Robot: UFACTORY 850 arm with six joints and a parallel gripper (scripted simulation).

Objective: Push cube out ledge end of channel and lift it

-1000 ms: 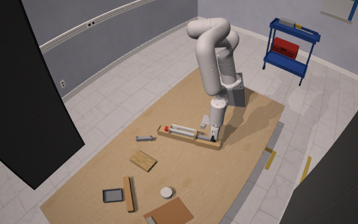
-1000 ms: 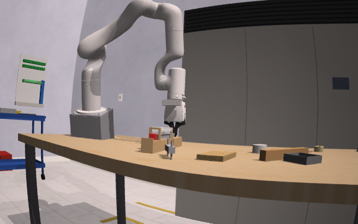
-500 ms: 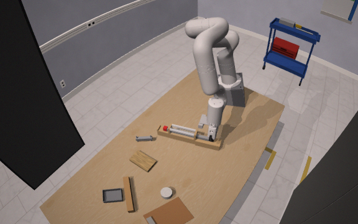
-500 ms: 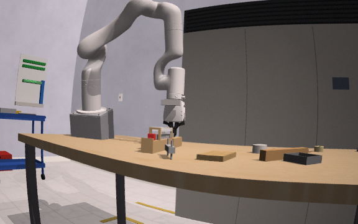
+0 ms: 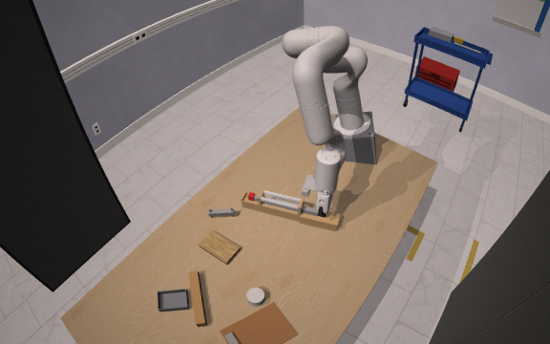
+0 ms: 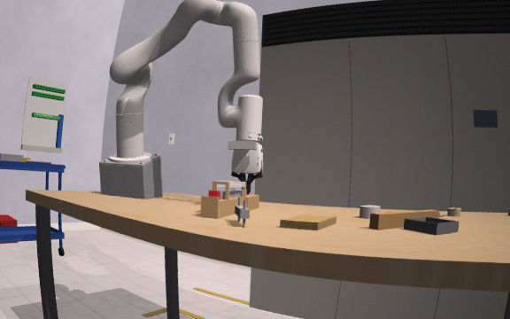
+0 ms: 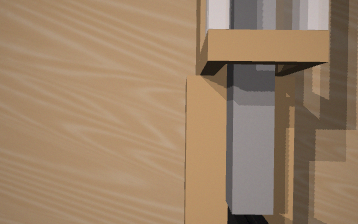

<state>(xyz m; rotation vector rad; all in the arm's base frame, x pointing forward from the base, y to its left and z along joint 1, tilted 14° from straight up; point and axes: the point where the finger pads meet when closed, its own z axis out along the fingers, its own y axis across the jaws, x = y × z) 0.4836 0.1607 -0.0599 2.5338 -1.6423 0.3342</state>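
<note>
With its jaws fully closed on nothing, the gripper (image 5: 323, 206) should push the grey rod (image 7: 250, 150) straight along the channel (image 5: 282, 201), so the red cube (image 5: 251, 196) leaves at the far left end.

On your table (image 5: 375, 201) you have a flat wooden board (image 5: 220, 247), a long wooden bar (image 5: 197, 297) beside a shallow dark tray (image 5: 173, 300), a pale round puck (image 5: 256, 296) and a brown mat (image 5: 261, 327). Off the table stands a blue cart (image 5: 447, 72) carrying a red box (image 5: 438, 73).
</note>
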